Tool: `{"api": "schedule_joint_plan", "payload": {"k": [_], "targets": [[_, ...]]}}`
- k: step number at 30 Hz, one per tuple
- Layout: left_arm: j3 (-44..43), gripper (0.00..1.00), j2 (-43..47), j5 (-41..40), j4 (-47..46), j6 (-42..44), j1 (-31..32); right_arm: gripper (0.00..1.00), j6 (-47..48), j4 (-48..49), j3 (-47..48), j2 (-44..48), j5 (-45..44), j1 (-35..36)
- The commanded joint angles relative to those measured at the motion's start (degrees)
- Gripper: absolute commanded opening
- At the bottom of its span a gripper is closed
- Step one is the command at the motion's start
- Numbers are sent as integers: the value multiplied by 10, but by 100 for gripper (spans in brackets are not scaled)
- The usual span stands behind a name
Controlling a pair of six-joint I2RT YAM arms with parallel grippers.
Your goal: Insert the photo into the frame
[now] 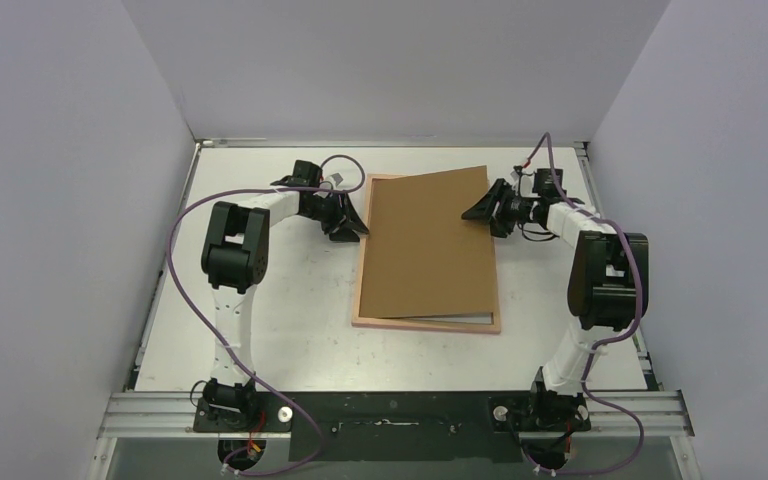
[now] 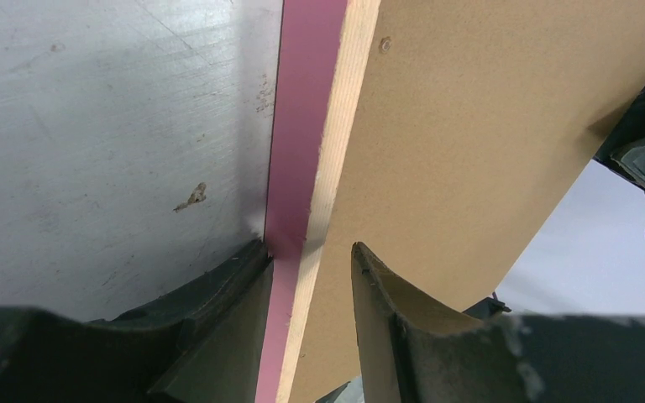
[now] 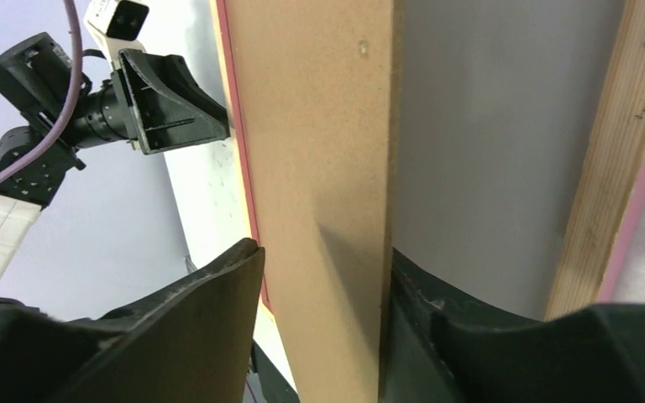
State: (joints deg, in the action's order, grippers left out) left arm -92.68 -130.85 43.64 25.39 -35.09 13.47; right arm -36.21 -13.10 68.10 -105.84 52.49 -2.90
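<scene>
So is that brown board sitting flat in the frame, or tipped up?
Tipped up: the brown board lies askew over the frame, its right edge lifted off the rail.

Backing board [image 1: 428, 245], plain brown; frame [image 2: 294, 126] flashing pink on its side, pale peach wood on its back; tabletop [image 1: 290, 300] scuffed grey-white; cables [image 3: 71, 38] purple.

no legible text, labels, brands or numbers; none on the frame [image 1: 426, 325], none on the brown backing board [image 1: 425, 240]
</scene>
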Motion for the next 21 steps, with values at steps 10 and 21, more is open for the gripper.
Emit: {"api": "schedule_joint_plan", "payload": {"k": [10, 21], "targets": [[-26, 38, -22, -27, 19, 25, 4, 51, 75, -92, 80, -27, -37, 6], [-34, 38, -26, -29, 22, 24, 4, 18, 77, -95, 89, -7, -15, 17]]}}
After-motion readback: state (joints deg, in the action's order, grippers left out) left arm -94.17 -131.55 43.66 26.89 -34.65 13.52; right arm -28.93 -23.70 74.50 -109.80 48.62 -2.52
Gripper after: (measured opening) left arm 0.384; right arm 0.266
